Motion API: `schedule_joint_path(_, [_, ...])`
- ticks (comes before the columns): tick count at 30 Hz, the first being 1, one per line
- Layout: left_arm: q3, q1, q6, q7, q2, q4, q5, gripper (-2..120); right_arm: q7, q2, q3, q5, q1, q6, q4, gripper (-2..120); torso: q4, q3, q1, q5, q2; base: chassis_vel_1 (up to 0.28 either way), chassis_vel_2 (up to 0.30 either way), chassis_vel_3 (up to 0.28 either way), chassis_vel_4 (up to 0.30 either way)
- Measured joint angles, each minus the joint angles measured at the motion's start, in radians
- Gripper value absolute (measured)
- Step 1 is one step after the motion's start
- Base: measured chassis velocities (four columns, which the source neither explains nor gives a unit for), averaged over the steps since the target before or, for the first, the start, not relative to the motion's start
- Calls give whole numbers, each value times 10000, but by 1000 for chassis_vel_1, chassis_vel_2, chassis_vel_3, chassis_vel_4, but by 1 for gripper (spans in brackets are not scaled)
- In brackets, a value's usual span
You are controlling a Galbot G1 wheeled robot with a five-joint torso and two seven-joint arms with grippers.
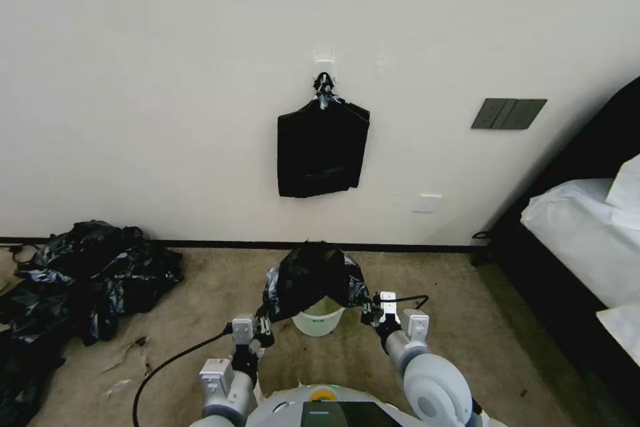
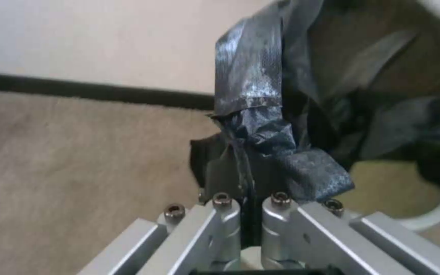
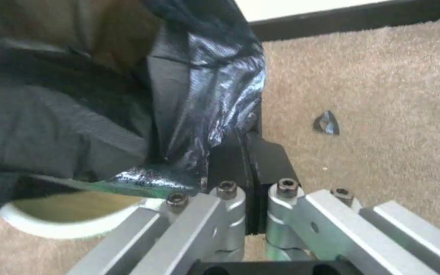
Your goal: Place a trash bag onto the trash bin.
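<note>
beside bag mound [image 1: 80,280] — both grippers pinching trash bag [image 1: 313,277], over trash bin [image 1: 319,320]

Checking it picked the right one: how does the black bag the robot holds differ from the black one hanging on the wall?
The trash bag is crumpled and stretched between both grippers over the trash bin; the hanging bundle is flat, rectangular, knotted onto a wall hook. Both are black plastic.

One trash bag [image 1: 312,280], one trash bin [image 1: 319,320] and two grippers: left gripper [image 1: 264,321], right gripper [image 1: 369,310]. Also one flat black bundle [image 1: 323,150] hanging on the wall and one heap of bags [image 1: 80,280].
</note>
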Motion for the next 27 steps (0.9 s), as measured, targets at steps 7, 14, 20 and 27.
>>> schedule_joint_path(7, [-220, 160, 876, -187, 352, -178, -526, 0, 70, -244, 81, 332, 185, -623, -25, 0, 0, 0, 0, 0, 0, 0, 0, 0, 0])
schedule_joint_path(14, [-117, -210, 1372, -185, 640, -128, -575, 0, 70, -288, 35, 440, 453, -784, -511, 0, 0, 0, 0, 1, 0, 0, 0, 0, 0])
schedule_joint_path(20, [53, -774, 1789, -90, 1008, 11, -597, 0, -18, -238, -76, 464, 642, -857, -831, 0, -2, 1, 1, 0, 0, 0, 0, 0, 0])
schedule_joint_path(27, [68, -949, 2193, 147, 1507, 203, -596, 0, -209, -271, -140, 247, 769, -901, -1183, 0, 1, 0, 0, 1, -1, 0, 0, 0, 0])
